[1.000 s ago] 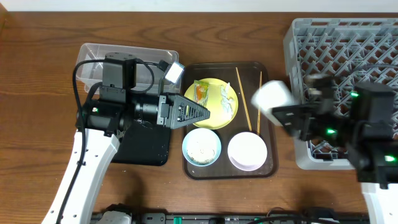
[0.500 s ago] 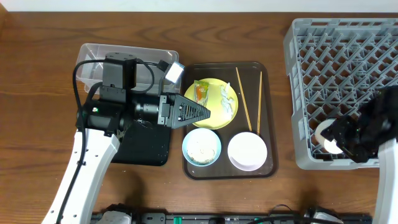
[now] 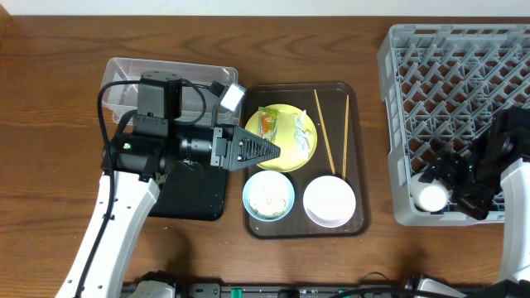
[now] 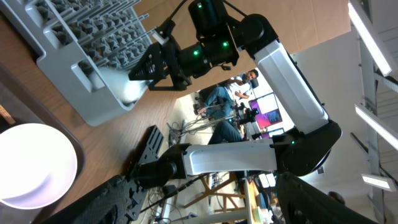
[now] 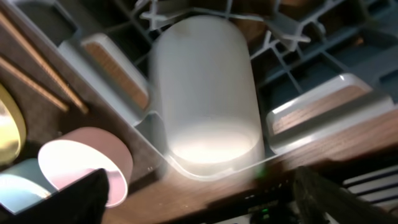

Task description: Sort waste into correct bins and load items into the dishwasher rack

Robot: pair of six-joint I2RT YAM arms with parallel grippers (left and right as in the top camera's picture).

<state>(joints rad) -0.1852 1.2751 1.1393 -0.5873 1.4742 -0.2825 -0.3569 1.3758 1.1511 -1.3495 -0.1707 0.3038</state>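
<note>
Cup standing upside down at dishwasher rack's 7 o'clock corner; right gripper jaws spread, to be lifted straight clear; left gripper jaws spread too.

Two chopsticks, two bowls, one plate, one cup, one rack

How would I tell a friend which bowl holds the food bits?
Find the brown tray in the middle of the table. Two bowls sit along its edge nearest the robot, below the yellow plate. It is the left bowl, light blue, speckled inside; the right bowl is plain pink.
</note>
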